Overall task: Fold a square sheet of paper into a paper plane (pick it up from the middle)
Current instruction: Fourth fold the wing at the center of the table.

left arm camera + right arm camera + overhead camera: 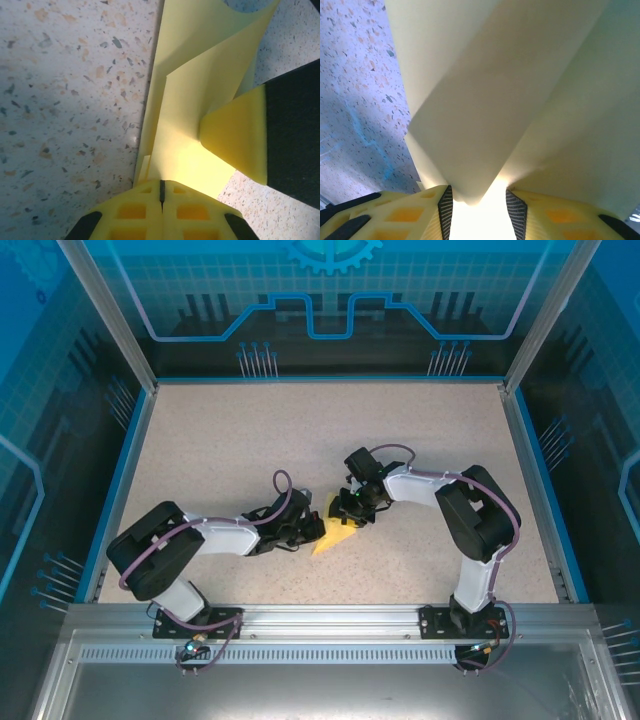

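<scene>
I count two arms on the table [250, 430], one left gripper [305, 531] and one right gripper [352, 508]. Between them I see one folded yellow paper [334, 536]. I find one paper only, and one table.

There is no text, number, label or brand that can be read in any of the views. The blue wall panels [330, 290] at the top of the overhead view carry only line patterns and part of a gear drawing, without letters. The pale-yellow paper [200, 100] in the centre of the left wrist view is plain, with nothing printed on it.
</scene>
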Robot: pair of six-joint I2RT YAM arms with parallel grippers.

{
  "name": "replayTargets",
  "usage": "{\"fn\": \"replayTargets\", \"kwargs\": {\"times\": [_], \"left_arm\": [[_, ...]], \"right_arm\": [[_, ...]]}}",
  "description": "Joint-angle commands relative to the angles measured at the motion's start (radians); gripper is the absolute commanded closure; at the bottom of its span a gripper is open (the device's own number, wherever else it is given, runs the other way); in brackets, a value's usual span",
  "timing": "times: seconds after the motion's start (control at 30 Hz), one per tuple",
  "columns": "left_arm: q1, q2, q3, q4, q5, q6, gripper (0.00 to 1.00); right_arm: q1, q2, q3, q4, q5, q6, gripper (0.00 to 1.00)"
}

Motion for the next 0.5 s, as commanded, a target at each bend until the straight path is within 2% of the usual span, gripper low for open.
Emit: {"fn": "replayTargets", "kwargs": {"times": [0.0, 0.47], "left_arm": [[0.005, 0.009, 0.023, -0.035, -0.030, -0.005, 0.96], [0.005, 0.020, 0.022, -0.054, -0.033, -0.013, 0.97]], "right_arm": [[0.020, 0.113, -0.061, -0.076, 0.136, 0.003, 0.60], [0.020, 0.134, -0.052, -0.092, 0.134, 0.004, 0.61]]}}
